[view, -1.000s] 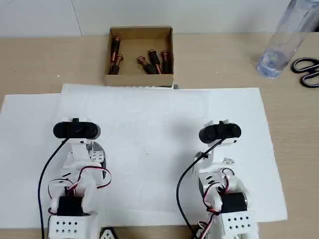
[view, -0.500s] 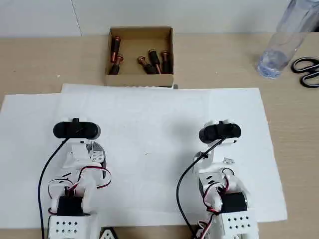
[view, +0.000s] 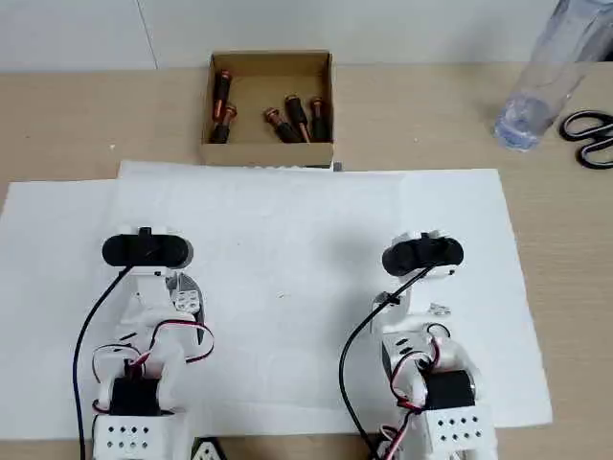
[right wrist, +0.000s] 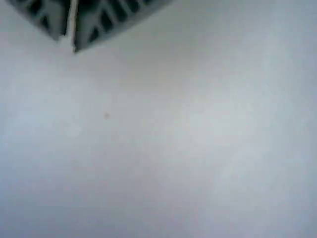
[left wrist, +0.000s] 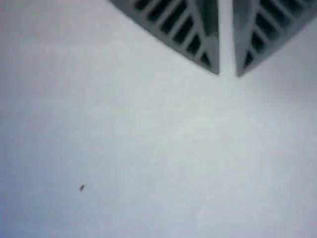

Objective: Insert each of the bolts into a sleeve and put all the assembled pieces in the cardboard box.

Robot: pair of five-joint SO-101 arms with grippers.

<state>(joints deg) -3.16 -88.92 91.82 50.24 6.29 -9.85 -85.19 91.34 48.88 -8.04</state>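
The cardboard box [view: 270,149] stands at the far middle of the table. Inside it lie several assembled pieces [view: 292,119], copper bolts in dark sleeves. Both arms are folded back near the front edge, over the white paper [view: 287,249]. My left gripper [left wrist: 227,74] hangs just above the paper, its grey ribbed fingers [left wrist: 198,37] almost together with a thin slit between them and nothing held. Over bare paper too, my right gripper [right wrist: 68,43] is shut and holds nothing.
A clear plastic bottle [view: 542,81] stands at the far right, with black scissors [view: 589,134] beside it at the table's edge. The wooden table [view: 86,115] shows around the paper sheet.
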